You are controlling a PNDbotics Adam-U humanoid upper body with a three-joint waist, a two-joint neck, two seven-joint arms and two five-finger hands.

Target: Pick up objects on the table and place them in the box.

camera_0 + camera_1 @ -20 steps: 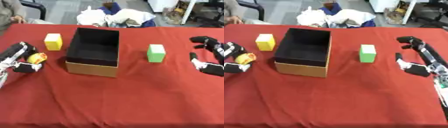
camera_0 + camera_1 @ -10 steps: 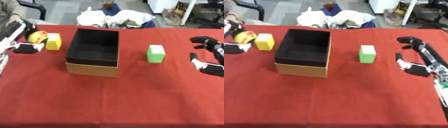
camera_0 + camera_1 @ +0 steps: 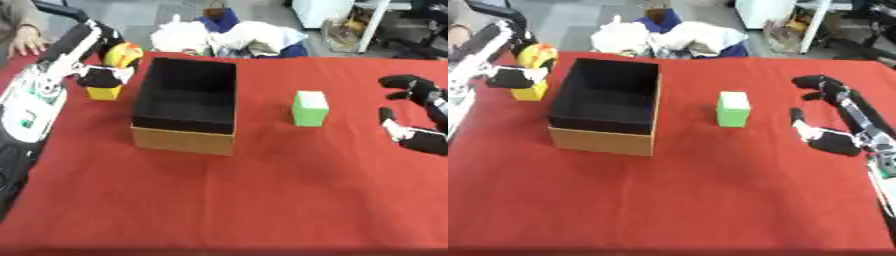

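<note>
Both eyes look moderately down from the robot's head, facing forward over the red table from close above — sharing nearly everything, the box sitting slightly further left in the right eye's view.

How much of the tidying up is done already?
Nothing looks done: the open cardboard box with its black inside appears empty. In hand: the left hand holds a round yellow-and-red object up beside the box, not over it. Left: the yellow block and the green block sit on the red tablecloth. The right hand rests open.
</note>
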